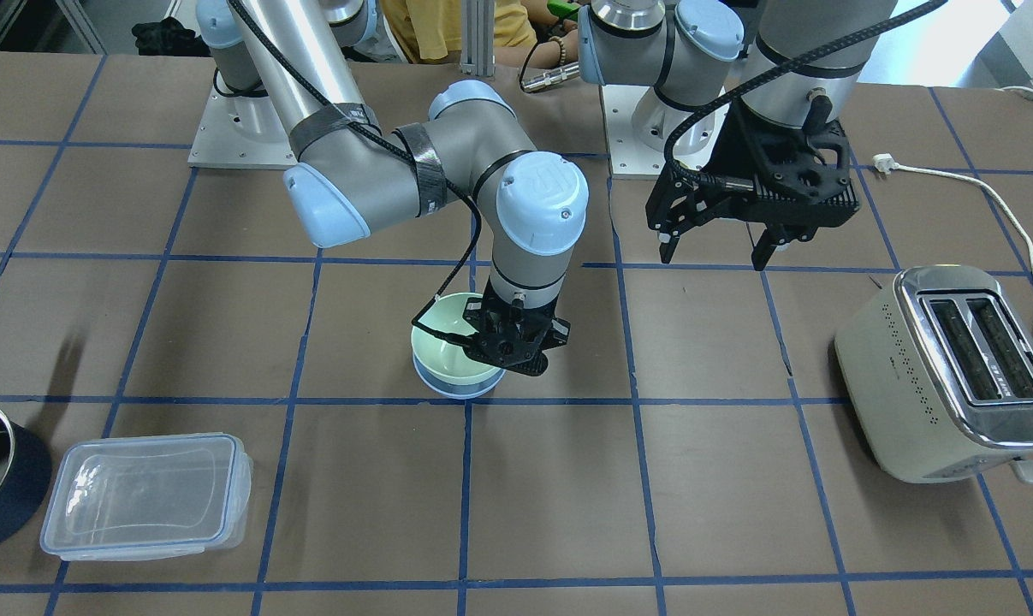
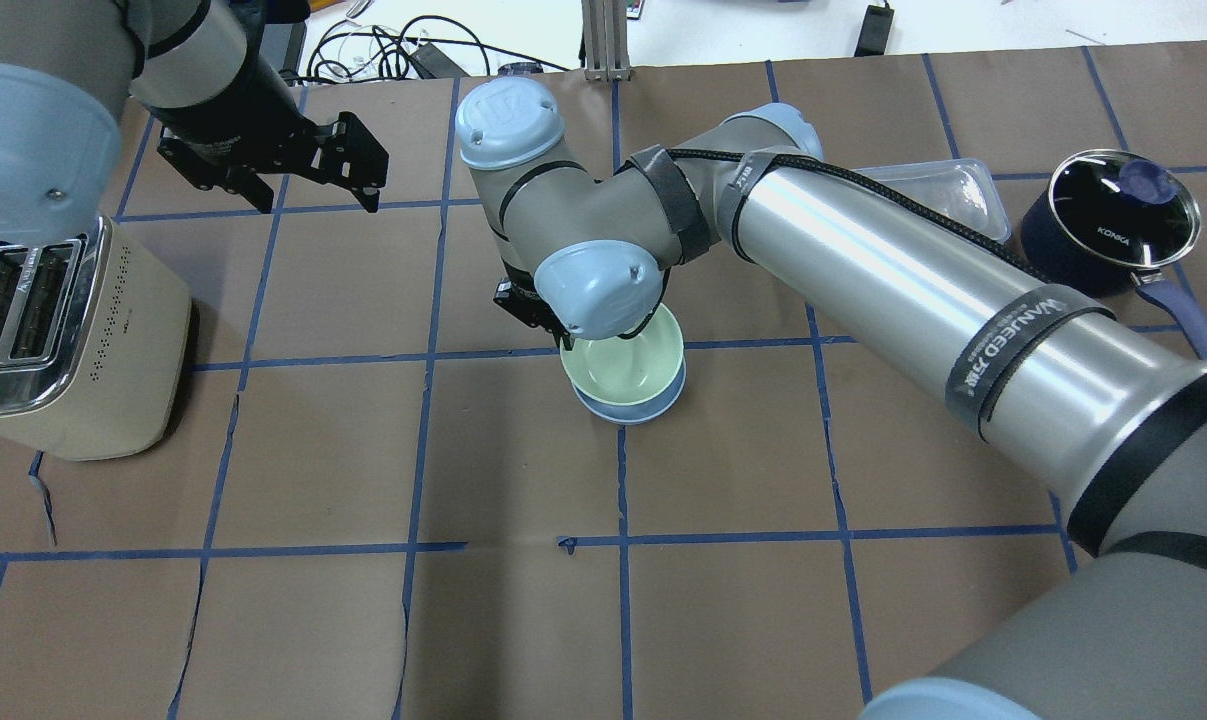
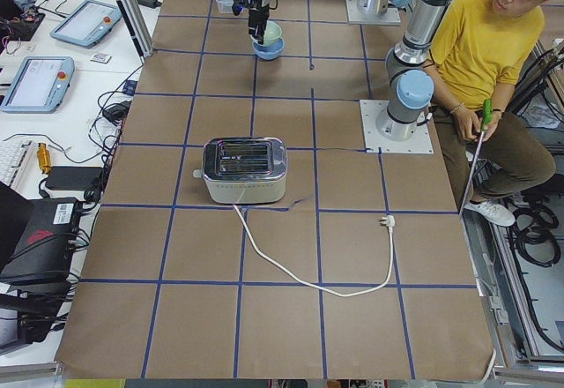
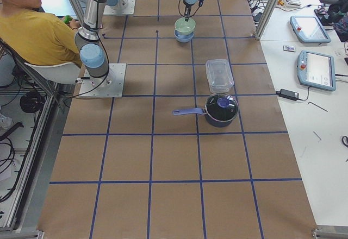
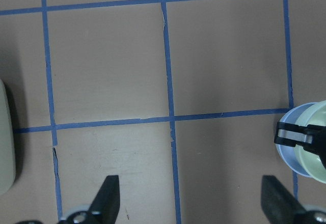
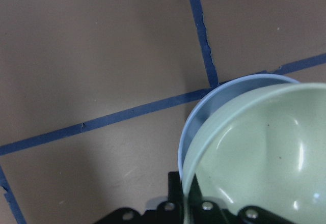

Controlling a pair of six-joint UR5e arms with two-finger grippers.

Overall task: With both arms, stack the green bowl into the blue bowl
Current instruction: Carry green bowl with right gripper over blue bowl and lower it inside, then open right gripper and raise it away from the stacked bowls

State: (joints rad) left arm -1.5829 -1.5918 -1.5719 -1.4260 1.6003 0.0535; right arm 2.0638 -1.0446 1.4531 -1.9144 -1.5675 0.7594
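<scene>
Where the brown paper-covered table [image 1: 721, 479] is marked into squares by blue tape, the right arm [image 2: 863, 270] stretches across to the middle and bends down over the bowls, while the left arm [image 1: 713, 43] hangs above bare paper well to their side. A cream toaster [image 1: 944, 376] stands at the left arm's end of the table; at the opposite end a dark navy saucepan [image 2: 1113, 215] with a glass lid sits just beside a clear lidded container [image 1: 144, 496]. At the centre the green bowl [image 2: 623, 365] rests inside the blue bowl [image 2: 628, 412], slightly off-centre, so a blue crescent shows on one side. The right gripper [image 1: 516, 346] is clamped on the green bowl's rim, one finger outside the wall. The left gripper [image 1: 713, 257] is spread wide, nothing between its fingers [image 5: 107, 193].
</scene>
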